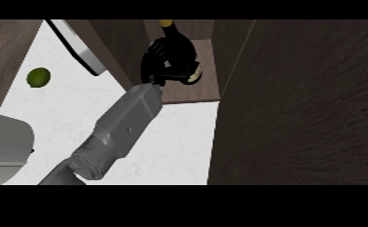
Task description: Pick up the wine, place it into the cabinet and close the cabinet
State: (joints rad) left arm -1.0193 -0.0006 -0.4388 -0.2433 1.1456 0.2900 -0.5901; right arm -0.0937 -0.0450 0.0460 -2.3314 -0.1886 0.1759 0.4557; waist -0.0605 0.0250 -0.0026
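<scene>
The wine bottle (pixel 180 40) is dark, with a yellow cap pointing to the view's top and a pale label near its base. It sits inside the open cabinet, above the brown shelf floor (pixel 205 92). My left hand (pixel 159 59) is curled round the bottle's lower body, and its grey forearm (pixel 119 128) reaches in from the lower left. Whether the bottle's base touches the shelf is hidden by the hand. The cabinet's dark wooden door (pixel 302 104) stands open and fills the right side. My right hand does not show.
A green lime (pixel 38 77) lies on the white counter (pixel 179 143) at the left. A white slab with a grey edge (pixel 78 48) leans beside the cabinet's left wall (pixel 119 41). A grey rounded shape (pixel 13 145) sits at the left edge.
</scene>
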